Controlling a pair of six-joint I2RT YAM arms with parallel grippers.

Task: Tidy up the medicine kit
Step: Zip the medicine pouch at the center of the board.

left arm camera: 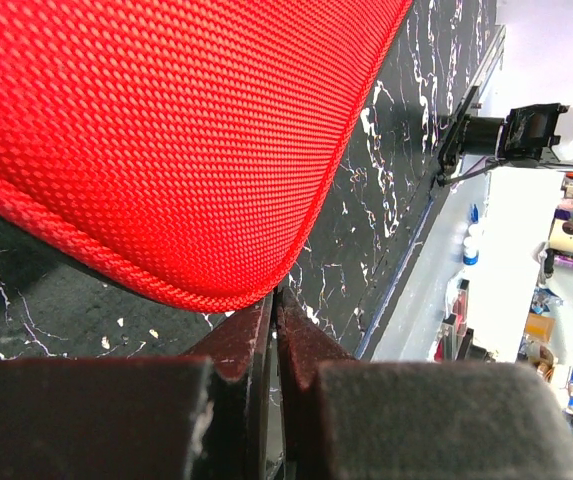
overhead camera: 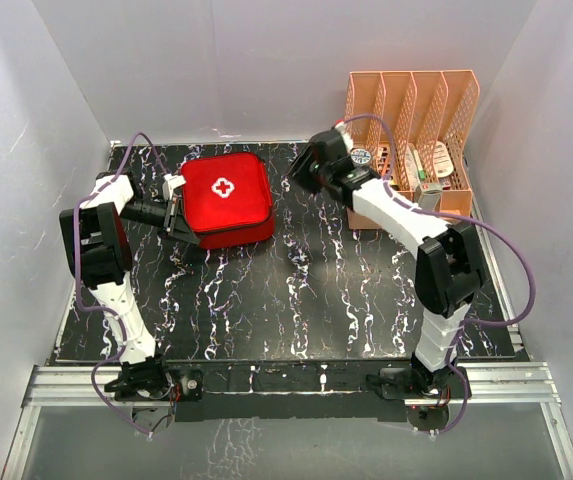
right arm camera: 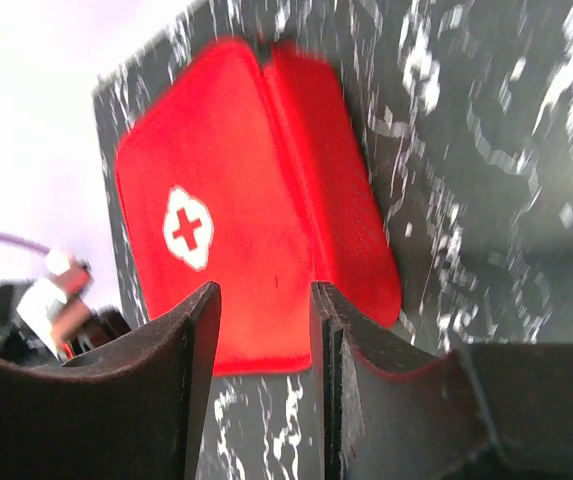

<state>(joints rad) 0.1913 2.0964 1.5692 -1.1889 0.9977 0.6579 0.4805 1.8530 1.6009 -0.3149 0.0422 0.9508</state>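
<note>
Closest to the lens, the left gripper (left arm camera: 274, 300) has its fingers pressed together, the tips right at the rounded rim of the red medicine kit (left arm camera: 166, 130); whether they nip any fabric I cannot tell. That medicine kit lies closed, white cross upward, on the far left part of the black marbled table (overhead camera: 316, 290). On its right side the right gripper (right arm camera: 264, 295) hangs apart from it, jaws spread and nothing between them.
</note>
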